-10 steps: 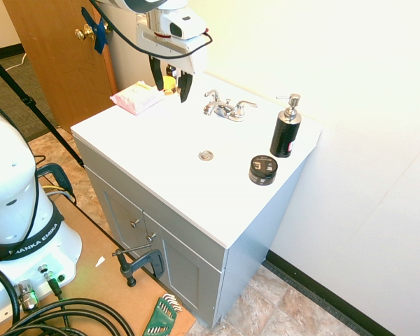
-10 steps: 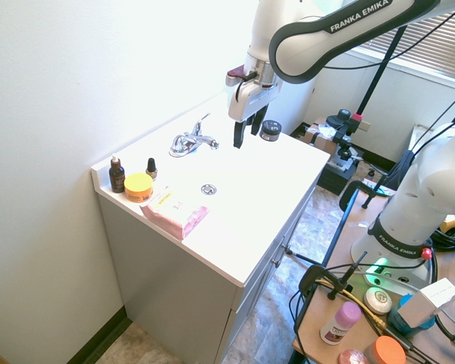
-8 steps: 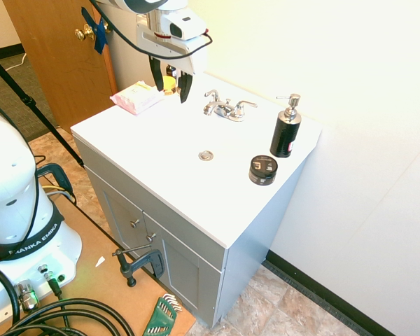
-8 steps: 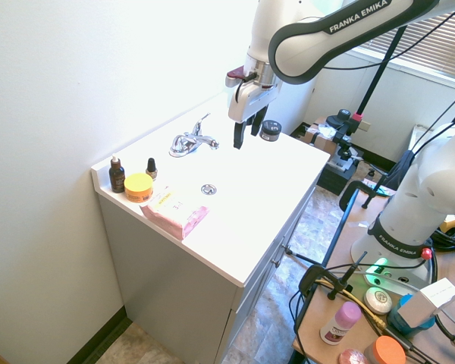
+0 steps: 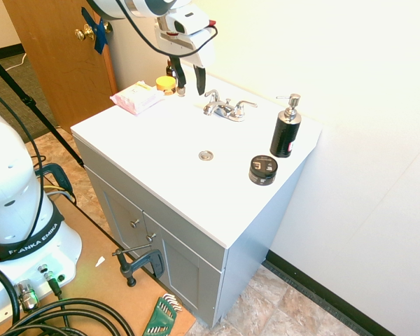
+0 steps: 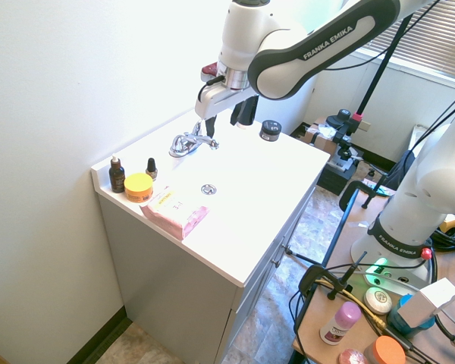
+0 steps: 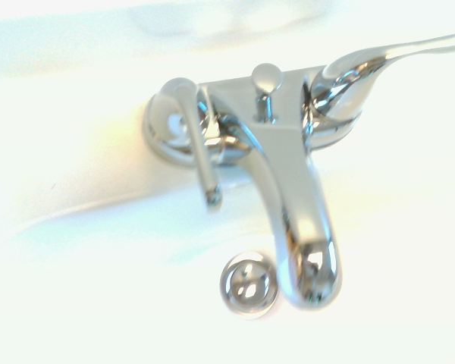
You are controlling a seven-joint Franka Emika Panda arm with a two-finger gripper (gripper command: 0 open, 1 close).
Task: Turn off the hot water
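Note:
The chrome two-handled faucet (image 5: 224,108) stands at the back of the white vanity top (image 5: 161,147), and no water runs from it. In the wrist view the hot water lever (image 7: 193,136), the left one (image 5: 211,94), is swung forward toward the basin. The right lever (image 7: 387,57) points out sideways, and the spout (image 7: 303,227) ends well behind the drain (image 7: 246,284). My gripper (image 5: 191,89) hangs open with nothing between its fingers. It is above and just left of the hot lever and does not touch it.
A black soap dispenser (image 5: 285,133) and a black jar (image 5: 263,170) stand to the faucet's right. A yellow jar (image 5: 166,82), small dark bottles (image 6: 117,174) and a pink packet (image 5: 136,98) sit at the left end. The wall rises just behind the faucet.
The gripper has moved toward the faucet, ending close to the left lever. It stays open. Nothing on the vanity has moved.

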